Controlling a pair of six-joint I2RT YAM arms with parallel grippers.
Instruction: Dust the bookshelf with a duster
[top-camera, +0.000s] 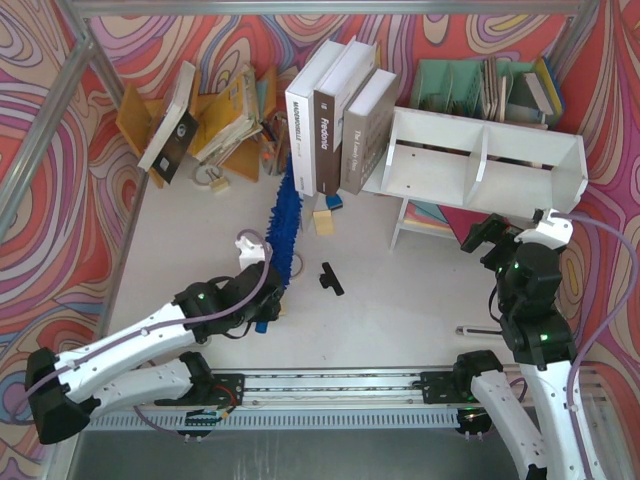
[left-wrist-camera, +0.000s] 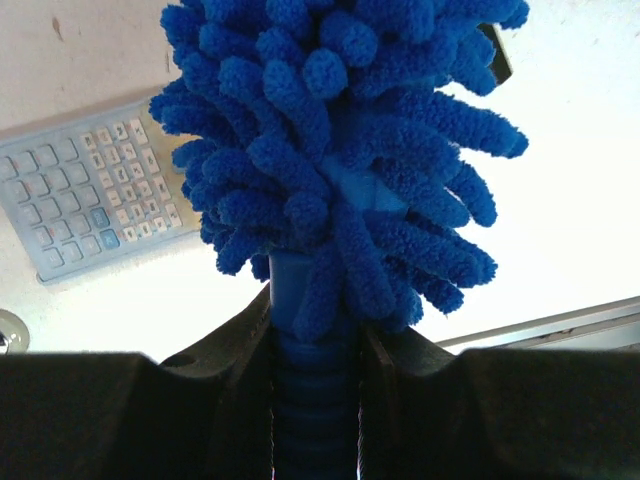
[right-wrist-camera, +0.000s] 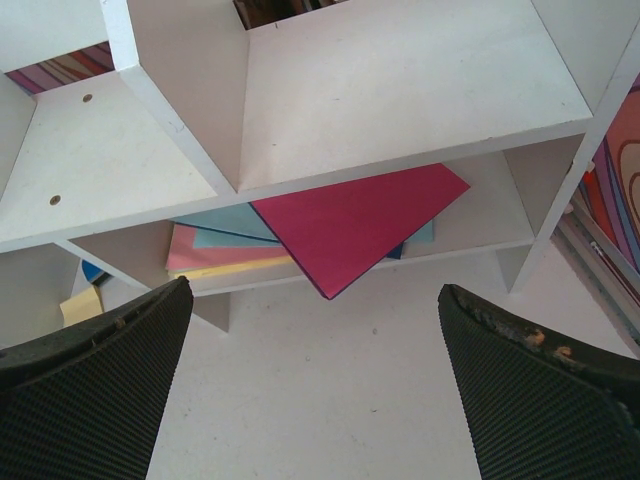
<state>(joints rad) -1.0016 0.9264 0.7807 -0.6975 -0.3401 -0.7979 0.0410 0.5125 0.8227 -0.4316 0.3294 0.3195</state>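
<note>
**Left end effector grips the blue duster; right one open before the white bookshelf**

My left end effector (top-camera: 262, 305) is clamped on the slim blue handle of the duster (top-camera: 287, 215). The duster's fluffy bright-blue head stretches away from the grip, over the white worktop (top-camera: 400, 310), toward a row of upright books (top-camera: 330, 120). In the left wrist view the head fills the space just ahead of the end effector (left-wrist-camera: 315, 345). A grey calculator (left-wrist-camera: 95, 195) lies ahead and to its left. A small black clip (top-camera: 331, 279) lies on the worktop to the right of this end effector.

My right end effector (top-camera: 487, 240) has its jaws wide apart and holds nothing. The bookshelf (top-camera: 480, 165) stands just ahead of it, two compartments split by a divider. A red sheet (right-wrist-camera: 350, 220) lies under the shelf on top of pink, yellow and pale-blue sheets. The duster is well to the left of the right end effector, apart from the bookshelf.
</note>
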